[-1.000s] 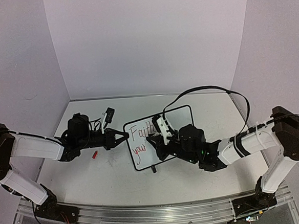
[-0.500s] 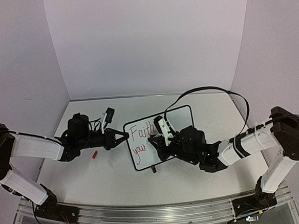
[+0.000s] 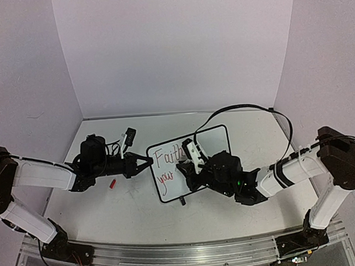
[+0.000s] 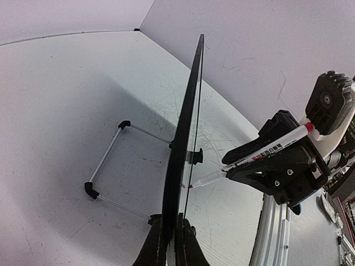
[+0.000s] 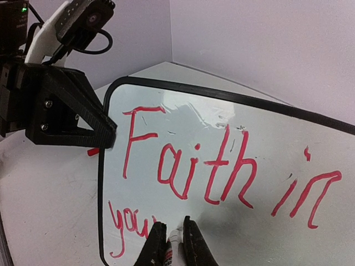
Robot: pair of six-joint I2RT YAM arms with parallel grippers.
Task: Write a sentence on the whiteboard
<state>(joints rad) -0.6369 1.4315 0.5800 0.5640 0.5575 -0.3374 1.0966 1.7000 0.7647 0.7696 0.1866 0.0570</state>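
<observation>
The whiteboard (image 3: pixel 167 164) stands propped on its wire stand at table centre, black-framed, with red writing "Faith in" and "you" below it (image 5: pixel 233 166). My left gripper (image 3: pixel 146 162) is shut on the board's left edge, seen edge-on in the left wrist view (image 4: pixel 176 244). My right gripper (image 3: pixel 186 167) is shut on a red marker (image 5: pixel 172 249), its tip touching the board just right of "you". The marker also shows in the left wrist view (image 4: pixel 249 160), tip at the board face.
A small red marker cap (image 3: pixel 113 184) lies on the table left of the board. A black-and-white camera is mounted on my left arm. The board's wire stand (image 4: pixel 105 166) reaches behind it. Walls enclose the table on three sides.
My right gripper with the marker has shifted slightly down. The left arm and the board have not moved.
</observation>
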